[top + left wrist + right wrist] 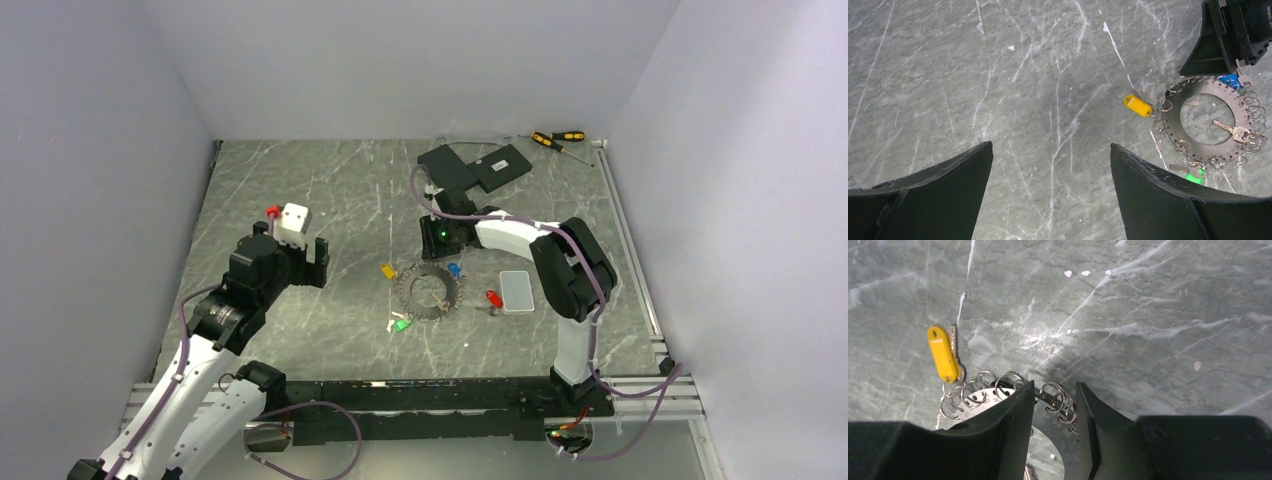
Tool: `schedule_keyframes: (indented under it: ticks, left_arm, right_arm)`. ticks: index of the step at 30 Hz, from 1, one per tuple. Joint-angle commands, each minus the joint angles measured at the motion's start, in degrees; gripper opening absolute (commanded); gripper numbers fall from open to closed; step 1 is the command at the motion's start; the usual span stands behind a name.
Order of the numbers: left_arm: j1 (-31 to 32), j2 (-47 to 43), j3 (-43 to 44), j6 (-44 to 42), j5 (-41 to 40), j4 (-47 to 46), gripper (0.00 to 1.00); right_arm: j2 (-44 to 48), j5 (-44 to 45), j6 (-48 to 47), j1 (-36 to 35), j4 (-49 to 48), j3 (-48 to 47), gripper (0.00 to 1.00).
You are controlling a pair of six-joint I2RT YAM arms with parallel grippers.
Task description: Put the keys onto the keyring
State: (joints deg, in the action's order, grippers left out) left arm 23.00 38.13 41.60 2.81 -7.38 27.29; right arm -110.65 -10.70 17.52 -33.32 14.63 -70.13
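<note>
The keyring [427, 290] lies on the bench [300, 180], right tool [1055, 390] narrow astride its 12 o'clock rim, grip unclear; left tool [1050, 150] wide, empty, out at 9. The yellow key [1138, 105] at 10, blue key [454, 269] at 1 and green key [402, 324] at 7 hug the rim, threading unclear; red key [493, 298] loose at 3

Keys [1138, 106] round keyring [1174, 120] rim — one inside, prob.

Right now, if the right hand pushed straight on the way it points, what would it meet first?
The keyring: its looped rim sits between the fingers of the right hand, so that probably comes first, the table just beneath.
</note>
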Motion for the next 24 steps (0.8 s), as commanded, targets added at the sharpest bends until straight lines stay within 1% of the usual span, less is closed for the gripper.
schedule_keyframes:
  ticks: [1, 5, 10, 18, 20, 22, 23, 24]
  left_arm:
    - [-0.42, 0.00, 2.00, 0.97, 0.89, -1.88, 0.92]
    - [-0.49, -0.12, 1.90, 0.97, 0.85, -1.91, 0.92]
    - [-0.55, -0.10, 1.90, 0.97, 0.78, -1.88, 0.92]
    - [-0.68, 0.15, 1.90, 0.97, 0.96, -1.81, 0.92]
    - [-0.72, 0.19, 1.90, 0.97, 0.96, -1.87, 0.92]
    - [-0.68, 0.23, 1.90, 0.97, 0.97, -1.89, 0.92]
    - [-0.76, 0.26, 1.90, 0.97, 1.01, -1.87, 0.92]
    - [-0.77, 0.23, 1.90, 0.97, 0.97, -1.85, 0.92]
  right_arm:
    - [-0.64, -3.62, -0.88, 0.19, 1.10, -1.94, 0.40]
    - [0.02, -4.95, -1.32, 0.01, 1.14, -1.53, 0.39]
    - [0.31, -5.30, -2.08, -0.10, 1.98, -1.27, 0.30]
    - [1.02, -5.77, -2.46, -0.24, 2.02, -0.80, 0.25]
    - [1.30, -5.82, -2.85, -0.29, 2.10, -0.93, 0.20]
    - [1.53, -5.94, -3.49, -0.37, 2.51, -1.25, 0.09]
    - [1.69, -6.18, -4.01, -0.51, 2.73, -1.38, 0.06]
    - [1.79, -6.57, -4.59, -0.61, 2.91, -1.49, 0.05]
